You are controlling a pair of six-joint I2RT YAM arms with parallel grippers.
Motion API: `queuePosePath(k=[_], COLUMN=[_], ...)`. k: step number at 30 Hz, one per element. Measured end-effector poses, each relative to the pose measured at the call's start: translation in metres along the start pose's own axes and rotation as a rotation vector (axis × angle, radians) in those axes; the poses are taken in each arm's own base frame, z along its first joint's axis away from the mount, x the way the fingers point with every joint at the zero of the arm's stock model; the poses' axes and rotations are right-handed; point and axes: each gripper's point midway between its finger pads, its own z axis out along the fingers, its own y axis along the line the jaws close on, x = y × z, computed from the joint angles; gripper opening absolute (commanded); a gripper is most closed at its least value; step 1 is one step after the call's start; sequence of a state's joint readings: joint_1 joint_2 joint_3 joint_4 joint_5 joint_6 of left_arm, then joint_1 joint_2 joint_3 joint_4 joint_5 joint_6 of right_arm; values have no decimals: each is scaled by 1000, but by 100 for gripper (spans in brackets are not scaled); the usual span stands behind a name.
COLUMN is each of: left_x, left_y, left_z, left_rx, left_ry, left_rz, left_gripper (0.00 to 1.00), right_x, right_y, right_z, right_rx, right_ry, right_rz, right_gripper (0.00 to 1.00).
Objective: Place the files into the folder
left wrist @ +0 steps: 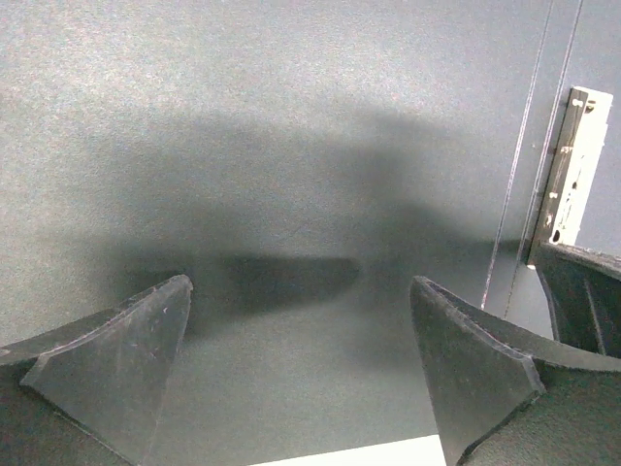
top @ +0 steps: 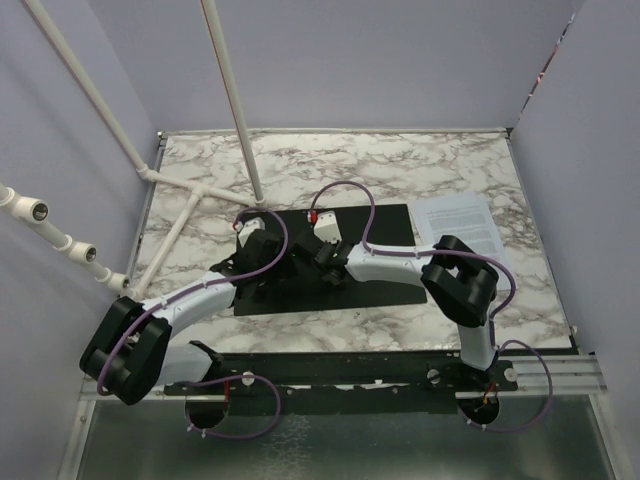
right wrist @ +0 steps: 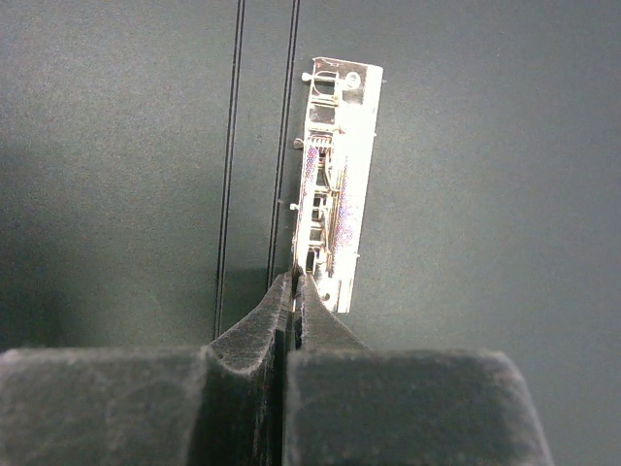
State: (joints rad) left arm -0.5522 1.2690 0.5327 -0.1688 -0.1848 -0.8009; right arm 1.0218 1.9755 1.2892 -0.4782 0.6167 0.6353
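The folder [top: 385, 265] lies open and flat on the marble bench [top: 420, 165], its black inside facing up. It is my reference for everything else.

My left tool [left wrist: 301, 283] is released. Its two fingers [left wrist: 107, 359] stand wide apart with nothing between them, just above the folder's left half. The left wrist view shows the matte black surface under them, with their shadow on it.

My right tool [right wrist: 294, 280] is clenched, the jaws pressed together with no gap showing. It reaches in over the middle of the folder. Its tips sit at the near end of the silver clip [right wrist: 335, 184]. I cannot tell whether they nip a part of the clip or only touch it. The clip is fixed to the black inside, just to the right of the two thin fold lines [right wrist: 231, 155] that run down the folder's centre. From the left wrist, the same clip shows at the right edge, beyond my left tool's right finger.

The files [top: 462, 225] are outside the folder. The white printed sheets lie flat on the bench just off the folder's right edge, toward its far corner. I cannot tell whether they touch that edge. Neither tool is on them.
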Motion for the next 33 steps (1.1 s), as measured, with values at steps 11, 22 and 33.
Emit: queuePosePath(k=[11, 22, 33], left_x=[-4, 8, -5], left_y=[0, 2, 9], left_z=[2, -10, -19], left_rx=[-8, -43, -175], left_ry=[-12, 43, 75], left_rz=[2, 49, 136], left_gripper=[86, 87, 86], right_x=[5, 10, 18], right_y=[-3, -9, -19], right_z=[1, -2, -6], right_rx=[-3, -27, -18], right_ry=[-16, -41, -26], right_rz=[9, 39, 34], right_gripper=[0, 0, 0])
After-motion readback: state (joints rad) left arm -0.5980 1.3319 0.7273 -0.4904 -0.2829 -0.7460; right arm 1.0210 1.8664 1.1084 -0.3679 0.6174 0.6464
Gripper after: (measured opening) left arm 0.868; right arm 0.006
